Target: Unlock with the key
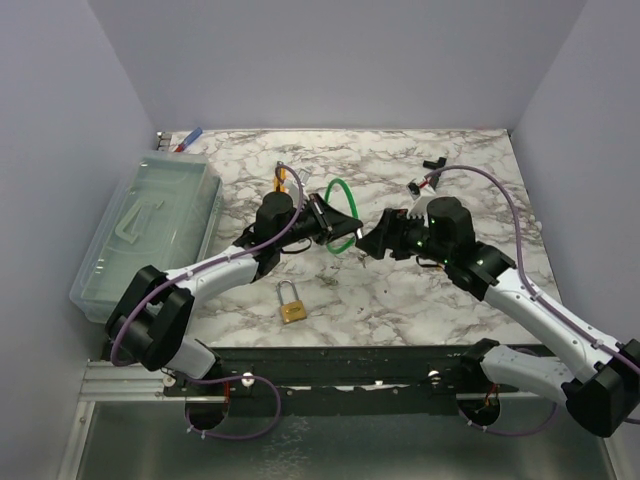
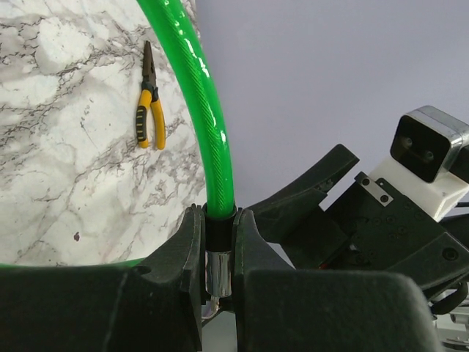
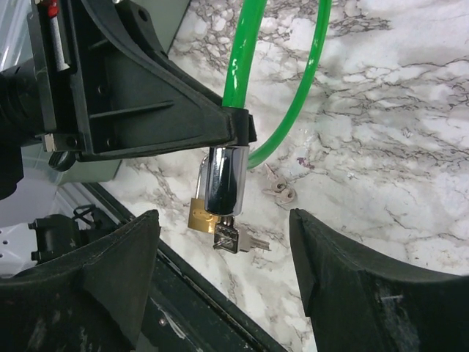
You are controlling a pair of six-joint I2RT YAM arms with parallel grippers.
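My left gripper [image 2: 218,227] is shut on the black collar and chrome end [image 2: 218,271] of the green cable loop [image 2: 212,110], holding it off the table. In the right wrist view that chrome cylinder [image 3: 223,180] hangs end-down with a small silvery key [image 3: 227,236] stuck in its lower end. A second key [image 3: 255,243] dangles beside the first. My right gripper [image 3: 223,246] is open, its fingers either side of the key and touching nothing. From above, the two grippers [image 1: 340,228] [image 1: 372,240] face each other at the table's middle. A small brass padlock [image 1: 291,305] lies on the marble.
Yellow-handled pliers [image 1: 281,180] lie behind the left gripper. A clear plastic bin [image 1: 150,230] stands along the left edge. Two small pale keys [image 3: 282,192] lie on the marble under the cable. Small black parts [image 1: 432,162] sit at the back right.
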